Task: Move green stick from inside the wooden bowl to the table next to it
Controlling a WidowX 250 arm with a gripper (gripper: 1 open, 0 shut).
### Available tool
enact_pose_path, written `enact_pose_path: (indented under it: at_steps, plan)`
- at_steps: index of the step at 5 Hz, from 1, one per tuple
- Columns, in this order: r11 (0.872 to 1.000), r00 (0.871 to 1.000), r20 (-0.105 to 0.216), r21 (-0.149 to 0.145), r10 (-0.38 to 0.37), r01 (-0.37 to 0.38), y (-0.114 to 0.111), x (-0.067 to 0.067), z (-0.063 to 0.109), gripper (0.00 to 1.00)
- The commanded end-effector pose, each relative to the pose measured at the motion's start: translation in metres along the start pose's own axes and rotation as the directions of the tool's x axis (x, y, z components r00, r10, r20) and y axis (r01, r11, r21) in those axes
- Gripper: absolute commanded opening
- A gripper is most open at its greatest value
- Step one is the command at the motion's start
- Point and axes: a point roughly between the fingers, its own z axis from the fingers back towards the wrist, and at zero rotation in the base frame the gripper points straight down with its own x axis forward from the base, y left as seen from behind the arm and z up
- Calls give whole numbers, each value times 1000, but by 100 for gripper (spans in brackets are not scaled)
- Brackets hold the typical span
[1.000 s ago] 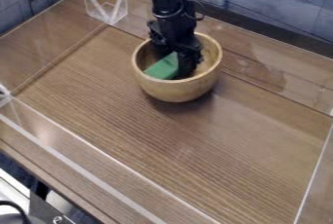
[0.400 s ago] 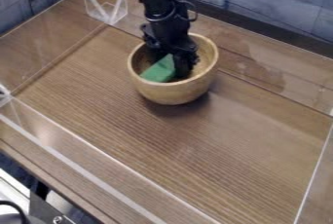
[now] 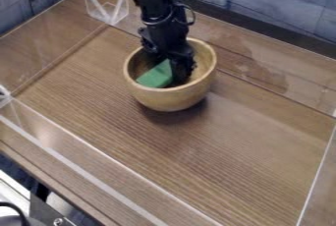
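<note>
On the brown wood-grain table (image 3: 171, 156), toward its upper part in the view, a round light tan wooden bowl (image 3: 168, 98) is set upright. The green stick (image 3: 156, 76) is seen inside the bowl, toward its left side, lying at a slant, with its upper right part overlapped by the black hand (image 3: 168, 56). The hand is lowered into the bowl from above, and its fingers are pressed together; whether the stick is pinched between them cannot be told, since the fingertips are lost in dark shapes and shadow. Clear plastic (image 3: 110, 7) is seen at the table's upper left, apart from the bowl.
</note>
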Motion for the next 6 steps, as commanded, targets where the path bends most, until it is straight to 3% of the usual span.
enact_pose_path:
  at_steps: [1, 2, 3, 4, 6]
  plan:
    - [999, 999, -55, -48, 1, -4, -15, -16, -3, 0]
    - [998, 998, -63, -65, -14, 10, -27, -17, -1, 0]
    - [995, 996, -71, -81, -58, 52, -38, -8, 1, 0]
    - [991, 992, -80, -98, -102, 94, -48, 4, 3, 100]
    - [985, 984, -103, -111, -145, 134, -22, 13, 4, 100]
